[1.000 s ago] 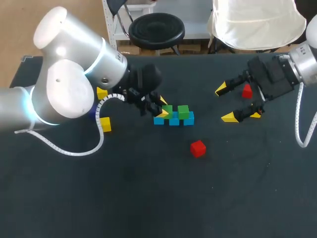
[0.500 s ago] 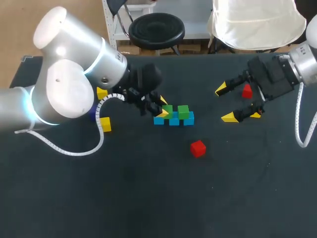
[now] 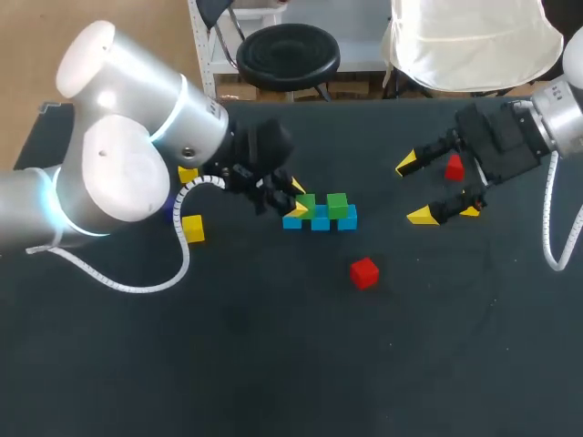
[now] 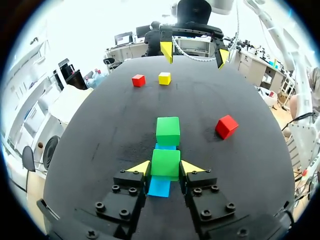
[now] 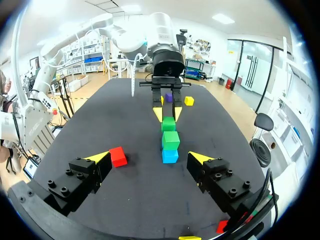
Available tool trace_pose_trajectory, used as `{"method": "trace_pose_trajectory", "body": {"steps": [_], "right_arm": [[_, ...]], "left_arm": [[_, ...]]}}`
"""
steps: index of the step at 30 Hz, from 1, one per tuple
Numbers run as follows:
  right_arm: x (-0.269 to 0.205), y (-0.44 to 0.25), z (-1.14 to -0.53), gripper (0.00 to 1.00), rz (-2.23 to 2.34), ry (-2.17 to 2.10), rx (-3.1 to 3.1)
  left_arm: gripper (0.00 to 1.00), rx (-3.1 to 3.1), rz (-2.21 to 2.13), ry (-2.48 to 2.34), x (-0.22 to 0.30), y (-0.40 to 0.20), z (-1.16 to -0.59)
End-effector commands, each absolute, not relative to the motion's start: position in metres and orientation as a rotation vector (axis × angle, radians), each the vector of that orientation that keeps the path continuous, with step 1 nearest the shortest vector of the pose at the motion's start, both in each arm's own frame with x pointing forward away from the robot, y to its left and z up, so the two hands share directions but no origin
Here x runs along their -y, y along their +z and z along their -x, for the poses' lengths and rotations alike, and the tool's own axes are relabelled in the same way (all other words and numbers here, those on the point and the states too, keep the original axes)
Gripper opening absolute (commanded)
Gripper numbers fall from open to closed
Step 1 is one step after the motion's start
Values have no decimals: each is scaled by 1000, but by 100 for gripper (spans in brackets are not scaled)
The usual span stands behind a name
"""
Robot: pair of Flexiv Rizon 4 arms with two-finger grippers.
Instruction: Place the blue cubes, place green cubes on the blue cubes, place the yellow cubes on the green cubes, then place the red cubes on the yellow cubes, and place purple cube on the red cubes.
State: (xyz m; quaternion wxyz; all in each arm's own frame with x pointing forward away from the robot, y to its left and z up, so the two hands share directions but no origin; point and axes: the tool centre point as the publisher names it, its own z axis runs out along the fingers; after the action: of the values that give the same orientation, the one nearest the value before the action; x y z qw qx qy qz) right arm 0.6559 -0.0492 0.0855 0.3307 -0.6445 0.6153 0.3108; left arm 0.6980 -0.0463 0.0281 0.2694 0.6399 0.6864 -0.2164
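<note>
Three blue cubes (image 3: 320,221) lie in a row near the table's middle. Two green cubes rest on them: one (image 3: 338,204) stands free, and my left gripper (image 3: 297,198) is shut on the other (image 4: 165,163), which sits on the blue cubes (image 4: 160,186). At the far right my right gripper (image 3: 414,189) hangs open above the table with nothing in it. One red cube (image 3: 364,272) lies in front of the row, another (image 3: 454,167) by the right gripper. Yellow cubes (image 3: 192,228) (image 3: 188,173) lie under the left arm, a third (image 3: 470,210) by the right gripper. A purple cube (image 5: 169,97) sits to the left of the left gripper.
The black table (image 3: 273,364) has broad free room along its front. The left arm's cable (image 3: 187,250) loops over the table beside the left yellow cubes.
The left arm's big joints have shifted slightly to the left. Its gripper, the cubes and the right arm stand as before.
</note>
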Motion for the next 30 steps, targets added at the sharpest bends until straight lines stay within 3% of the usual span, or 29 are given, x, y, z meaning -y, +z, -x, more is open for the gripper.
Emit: {"method": "trace_pose_trajectory", "body": {"steps": [1, 8, 15, 19, 25, 27, 30], "right_arm": [[49, 85, -656, 100, 1685, 814, -1607], [49, 85, -656, 100, 1685, 814, -1607], [49, 85, -656, 100, 1685, 814, -1607], [49, 85, -656, 100, 1685, 814, -1607], [49, 85, -656, 100, 1685, 814, -1607], [49, 85, -656, 100, 1685, 814, -1607], [49, 85, -656, 100, 1685, 814, -1607]], "left_arm": [[0, -1847, -1724, -583, 45, 28, -699], [0, -1846, -1722, -580, 46, 28, -702], [10, -1841, -1726, -576, 47, 27, -704], [10, -1838, -1727, -571, 47, 27, -705], [21, -1845, -1727, -564, 47, 26, -706], [30, -1847, -1727, -564, 47, 26, -706], [30, -1847, -1725, -559, 47, 26, -706]]}}
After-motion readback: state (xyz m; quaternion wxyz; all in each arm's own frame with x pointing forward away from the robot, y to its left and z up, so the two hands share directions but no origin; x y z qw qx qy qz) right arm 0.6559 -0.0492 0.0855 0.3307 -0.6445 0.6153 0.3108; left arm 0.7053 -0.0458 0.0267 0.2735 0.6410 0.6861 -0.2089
